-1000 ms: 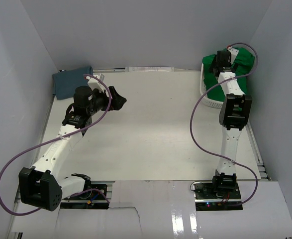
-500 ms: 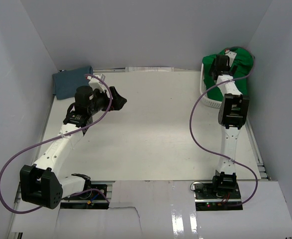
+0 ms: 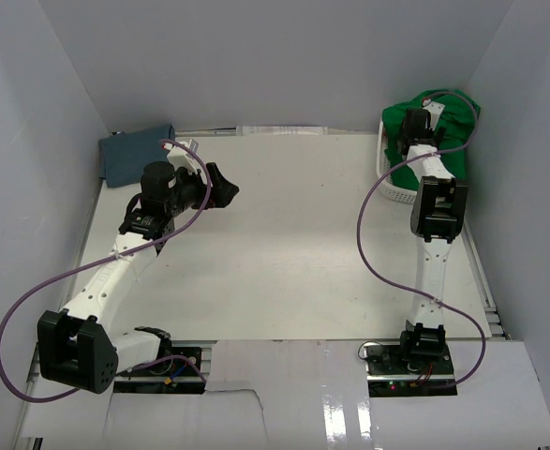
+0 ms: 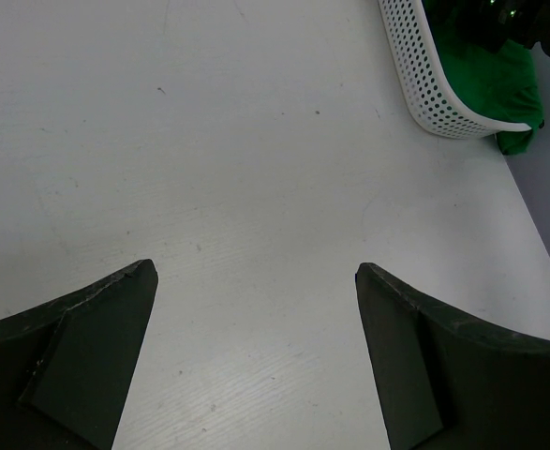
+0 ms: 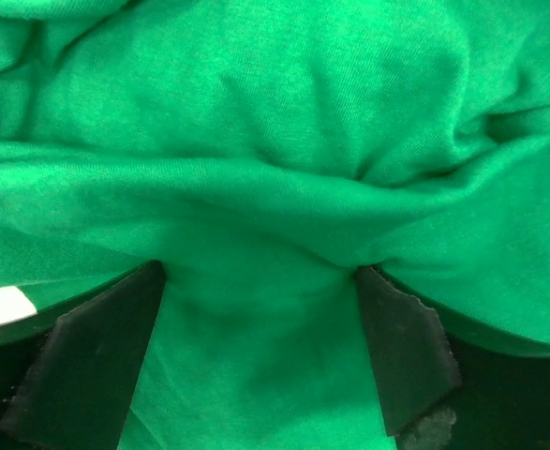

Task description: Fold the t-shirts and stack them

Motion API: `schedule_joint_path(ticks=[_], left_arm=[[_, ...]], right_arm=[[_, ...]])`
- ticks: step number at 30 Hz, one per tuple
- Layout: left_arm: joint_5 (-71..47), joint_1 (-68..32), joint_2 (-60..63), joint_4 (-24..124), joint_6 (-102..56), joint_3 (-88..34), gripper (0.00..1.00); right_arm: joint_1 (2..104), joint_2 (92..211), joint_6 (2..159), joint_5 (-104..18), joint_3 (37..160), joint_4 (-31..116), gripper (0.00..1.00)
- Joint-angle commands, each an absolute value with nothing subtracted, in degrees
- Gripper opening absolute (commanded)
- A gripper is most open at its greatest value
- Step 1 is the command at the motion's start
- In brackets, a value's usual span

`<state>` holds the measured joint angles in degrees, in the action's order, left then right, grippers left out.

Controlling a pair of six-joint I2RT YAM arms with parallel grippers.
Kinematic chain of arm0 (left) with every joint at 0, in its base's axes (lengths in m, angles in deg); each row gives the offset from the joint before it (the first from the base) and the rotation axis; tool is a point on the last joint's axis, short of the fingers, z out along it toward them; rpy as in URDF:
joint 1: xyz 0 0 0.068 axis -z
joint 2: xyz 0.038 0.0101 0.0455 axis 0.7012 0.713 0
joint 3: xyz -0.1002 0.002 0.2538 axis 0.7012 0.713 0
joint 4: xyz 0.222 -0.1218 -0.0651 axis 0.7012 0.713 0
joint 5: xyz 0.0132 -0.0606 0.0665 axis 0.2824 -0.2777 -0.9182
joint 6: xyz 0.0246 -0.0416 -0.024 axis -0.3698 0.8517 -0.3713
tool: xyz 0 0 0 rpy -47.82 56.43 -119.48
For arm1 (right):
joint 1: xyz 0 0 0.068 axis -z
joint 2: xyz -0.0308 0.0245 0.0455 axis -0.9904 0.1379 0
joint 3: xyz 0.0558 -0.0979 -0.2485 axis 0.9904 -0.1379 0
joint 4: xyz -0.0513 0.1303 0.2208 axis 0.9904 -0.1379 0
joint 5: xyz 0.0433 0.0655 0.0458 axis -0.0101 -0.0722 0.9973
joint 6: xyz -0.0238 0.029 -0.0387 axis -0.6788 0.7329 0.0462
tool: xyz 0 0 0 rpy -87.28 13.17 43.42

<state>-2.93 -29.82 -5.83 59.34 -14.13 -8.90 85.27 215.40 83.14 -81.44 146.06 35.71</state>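
The bright green t-shirt [image 3: 453,117] lies bunched in the white lattice basket [image 3: 390,178] at the far right, and fills the right wrist view [image 5: 275,122]. My right gripper [image 3: 413,122] is down in the basket, its jaws wide apart and pressed into the green cloth [image 5: 260,272]. The slate blue t-shirt [image 3: 136,155] lies folded in the far left corner. My left gripper [image 3: 223,185] is open and empty above the bare table [image 4: 256,269], right of the blue shirt. The pinkish red t-shirt is out of view.
The basket [image 4: 424,84] with the green cloth [image 4: 485,70] shows at the top right of the left wrist view. Grey walls close in the table on the left, back and right. Purple cables loop from both arms.
My right gripper has moved a little toward the front and down into the green t-shirt in the basket. The left arm has barely moved.
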Motion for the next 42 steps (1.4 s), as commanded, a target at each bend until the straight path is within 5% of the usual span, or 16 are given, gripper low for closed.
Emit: schedule_joint_path(ticks=[1, 2, 3, 5, 6, 16, 28, 42], left_arm=[[-2.6, -29.9, -6.1, 58.7, -14.5, -9.9, 0.98], [-2.6, -30.0, -6.0, 58.8, -14.5, -10.0, 0.98], [-2.6, -30.0, -5.8, 58.8, -14.5, -10.0, 0.98], [-2.5, -30.0, -5.5, 58.8, -14.5, -10.2, 0.98], [-2.4, -30.0, -5.4, 58.8, -14.4, -10.2, 0.98], [-2.8, -30.0, -5.4, 59.4, -14.9, -10.7, 0.98], [-3.1, -30.0, -7.8, 59.8, -14.7, -10.7, 0.98], [-3.1, -29.9, -8.3, 59.8, -14.6, -10.6, 0.98]], right_arm=[[86.3, 216.8, 82.7, -84.1, 145.8, 35.9, 0.8], [86.3, 217.0, 82.5, -83.7, 146.0, 35.9, 0.71], [86.3, 217.3, 82.3, -83.5, 146.4, 35.3, 0.42], [86.3, 218.3, 82.5, -84.1, 148.4, 33.9, 0.12], [86.3, 218.5, 82.8, -84.6, 148.8, 32.7, 0.08], [85.9, 206.6, 86.8, -72.7, 145.3, 34.3, 0.08], [71.9, 182.9, 78.4, -73.7, 148.7, 23.8, 0.08], [62.2, 170.0, 78.0, -70.1, 153.0, 9.0, 0.08]])
